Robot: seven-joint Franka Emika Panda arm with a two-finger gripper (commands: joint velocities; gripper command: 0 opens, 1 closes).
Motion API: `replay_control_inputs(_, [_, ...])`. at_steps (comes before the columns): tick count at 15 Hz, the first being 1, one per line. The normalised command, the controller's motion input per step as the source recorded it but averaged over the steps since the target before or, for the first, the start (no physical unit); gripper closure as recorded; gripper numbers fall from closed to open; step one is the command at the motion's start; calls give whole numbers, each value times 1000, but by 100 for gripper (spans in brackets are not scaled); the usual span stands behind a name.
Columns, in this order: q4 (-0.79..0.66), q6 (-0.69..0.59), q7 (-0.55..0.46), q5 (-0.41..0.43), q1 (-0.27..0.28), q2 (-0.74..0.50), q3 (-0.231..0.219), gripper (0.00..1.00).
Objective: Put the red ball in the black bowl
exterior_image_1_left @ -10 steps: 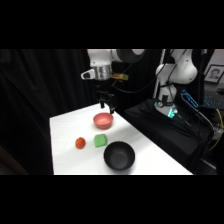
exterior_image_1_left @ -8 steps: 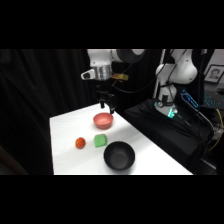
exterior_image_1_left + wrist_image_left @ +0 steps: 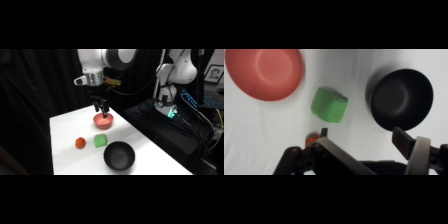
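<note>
The gripper (image 3: 102, 110) hangs open above the pinkish-red bowl (image 3: 103, 120) near the table's (image 3: 65, 125) far edge; red ball (image 3: 80, 143), green block (image 3: 100, 141) and black bowl (image 3: 119, 156) sit nearer

On the white table (image 3: 65, 125), the gripper (image 3: 102, 110) hangs from above over the pinkish-red bowl (image 3: 103, 120). The green block (image 3: 100, 141) sits at the bowl's 6 o'clock, the red ball (image 3: 80, 143) just beside the block at 9 o'clock, and the black bowl (image 3: 119, 156) at the block's 4 o'clock.
</note>
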Motion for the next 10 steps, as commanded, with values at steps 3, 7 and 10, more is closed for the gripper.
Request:
replay_control_inputs(3, [489, 76, 93, -44, -46, 434, -13, 0])
replay_control_inputs(7, [494, 114, 122, -57, -42, 408, -23, 0])
replay_control_inputs(10, [484, 93, 167, -99, -29, 399, -43, 0])
